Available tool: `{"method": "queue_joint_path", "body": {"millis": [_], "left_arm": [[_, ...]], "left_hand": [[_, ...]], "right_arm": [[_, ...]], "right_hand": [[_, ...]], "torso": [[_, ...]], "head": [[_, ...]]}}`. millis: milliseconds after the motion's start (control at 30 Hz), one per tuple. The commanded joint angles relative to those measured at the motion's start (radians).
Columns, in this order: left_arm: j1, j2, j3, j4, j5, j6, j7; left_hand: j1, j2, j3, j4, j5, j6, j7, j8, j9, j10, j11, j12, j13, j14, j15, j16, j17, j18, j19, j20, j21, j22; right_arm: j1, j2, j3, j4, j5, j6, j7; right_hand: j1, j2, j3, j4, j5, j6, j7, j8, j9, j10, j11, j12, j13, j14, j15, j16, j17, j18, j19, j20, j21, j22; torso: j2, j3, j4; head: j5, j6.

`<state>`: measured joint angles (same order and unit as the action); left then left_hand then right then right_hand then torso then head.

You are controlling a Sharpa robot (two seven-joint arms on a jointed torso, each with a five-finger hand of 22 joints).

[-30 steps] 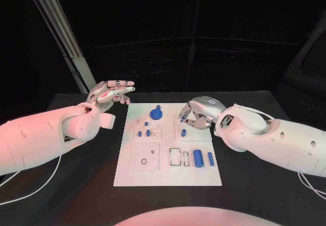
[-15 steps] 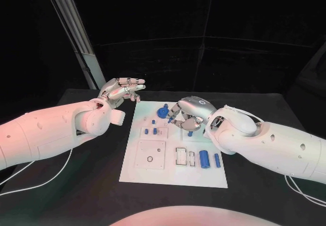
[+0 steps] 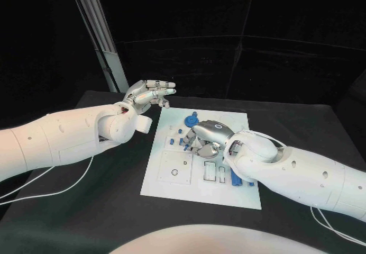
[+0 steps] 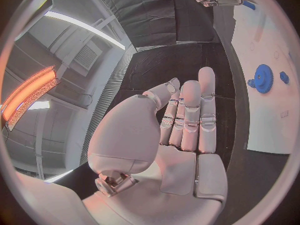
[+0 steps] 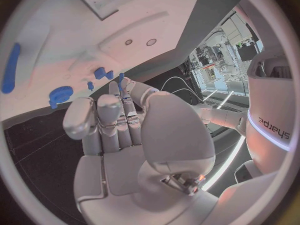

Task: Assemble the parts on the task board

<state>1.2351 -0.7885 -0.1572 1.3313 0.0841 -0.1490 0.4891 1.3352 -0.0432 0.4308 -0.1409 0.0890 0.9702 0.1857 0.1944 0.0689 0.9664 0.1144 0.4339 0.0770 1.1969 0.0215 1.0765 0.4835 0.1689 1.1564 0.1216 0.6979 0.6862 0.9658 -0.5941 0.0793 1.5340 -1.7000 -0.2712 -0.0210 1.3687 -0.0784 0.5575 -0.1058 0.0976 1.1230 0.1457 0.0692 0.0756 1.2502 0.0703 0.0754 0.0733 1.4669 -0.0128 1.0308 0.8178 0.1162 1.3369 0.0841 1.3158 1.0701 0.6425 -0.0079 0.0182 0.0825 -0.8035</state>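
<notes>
The white task board (image 3: 172,184) lies in the middle of the black table. A blue gear (image 3: 193,115) stands at its far end, and small blue pegs (image 3: 176,141) sit left of centre. My right hand (image 3: 204,139) hovers over the board's middle with its fingers curled. It pinches a small blue peg (image 5: 120,77) at its fingertips. My left hand (image 3: 149,93) is raised beyond the board's far left corner, fingers straight and together, holding nothing. The left wrist view shows the gear (image 4: 262,78) and the board (image 4: 275,125). The right wrist view shows the gear (image 5: 59,94) and a long blue pin (image 5: 10,67).
A blue cylinder (image 3: 236,179) lies by the board's near right part, partly hidden by my right forearm. A flat square plate with round holes sits on the board's near left. A metal pole (image 3: 103,47) rises behind the table's left, and a white cable (image 3: 53,190) trails there.
The camera has shifted. My right hand has moved from the board's right side toward its middle, fingers still curled. My left hand stays raised beside the board's far left corner.
</notes>
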Motion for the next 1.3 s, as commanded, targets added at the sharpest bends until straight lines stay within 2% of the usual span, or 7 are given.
{"method": "queue_joint_path", "body": {"millis": [33, 467, 1300], "left_arm": [[0.002, 0.003, 0.001, 0.002, 0.003, 0.013, 0.006], [0.002, 0.006, 0.001, 0.002, 0.003, 0.015, 0.006], [0.002, 0.007, 0.001, -0.004, 0.003, 0.015, 0.005]], "left_hand": [[0.003, 0.005, 0.0, -0.008, 0.002, -0.005, 0.001, 0.007, -0.001, -0.004, 0.0, 0.005, -0.001, -0.006, 0.002, -0.004, -0.002, 0.014, -0.006, -0.001, -0.006, -0.001], [0.003, 0.005, 0.0, -0.009, 0.002, -0.004, 0.001, 0.007, -0.001, -0.004, 0.0, 0.005, -0.001, -0.006, 0.002, -0.004, -0.002, 0.014, -0.006, -0.001, -0.006, -0.001], [0.003, 0.006, -0.001, -0.009, 0.001, -0.003, 0.001, 0.009, 0.0, -0.006, 0.0, 0.007, -0.001, -0.007, 0.002, -0.004, -0.003, 0.014, -0.007, -0.001, -0.006, -0.001]], "right_arm": [[-0.001, 0.004, -0.002, 0.0, -0.033, 0.05, 0.005], [-0.008, 0.01, -0.011, 0.002, -0.053, 0.092, 0.003], [-0.014, 0.015, -0.015, -0.001, -0.079, 0.134, -0.012]], "right_hand": [[0.005, 0.0, 0.006, 0.001, 0.004, 0.001, 0.005, -0.002, -0.001, 0.006, 0.003, 0.0, 0.001, 0.008, -0.002, 0.003, 0.0, -0.019, 0.0, 0.004, 0.005, 0.0], [0.005, 0.0, 0.005, 0.001, 0.003, 0.0, 0.005, -0.002, -0.001, 0.005, 0.004, -0.001, 0.001, 0.008, -0.002, 0.003, 0.0, -0.018, -0.001, 0.005, 0.005, 0.0], [0.003, 0.0, 0.005, 0.001, 0.003, 0.001, 0.006, -0.002, -0.001, 0.006, 0.004, -0.001, 0.002, 0.007, -0.001, 0.005, 0.0, -0.018, -0.002, 0.005, 0.006, 0.0]], "torso": [[0.0, 0.0002, -0.0001], [-0.001, 0.0002, 0.0002], [0.0, 0.0003, -0.0009]], "head": [[0.004, -0.004], [0.013, -0.015], [0.016, -0.021]]}}
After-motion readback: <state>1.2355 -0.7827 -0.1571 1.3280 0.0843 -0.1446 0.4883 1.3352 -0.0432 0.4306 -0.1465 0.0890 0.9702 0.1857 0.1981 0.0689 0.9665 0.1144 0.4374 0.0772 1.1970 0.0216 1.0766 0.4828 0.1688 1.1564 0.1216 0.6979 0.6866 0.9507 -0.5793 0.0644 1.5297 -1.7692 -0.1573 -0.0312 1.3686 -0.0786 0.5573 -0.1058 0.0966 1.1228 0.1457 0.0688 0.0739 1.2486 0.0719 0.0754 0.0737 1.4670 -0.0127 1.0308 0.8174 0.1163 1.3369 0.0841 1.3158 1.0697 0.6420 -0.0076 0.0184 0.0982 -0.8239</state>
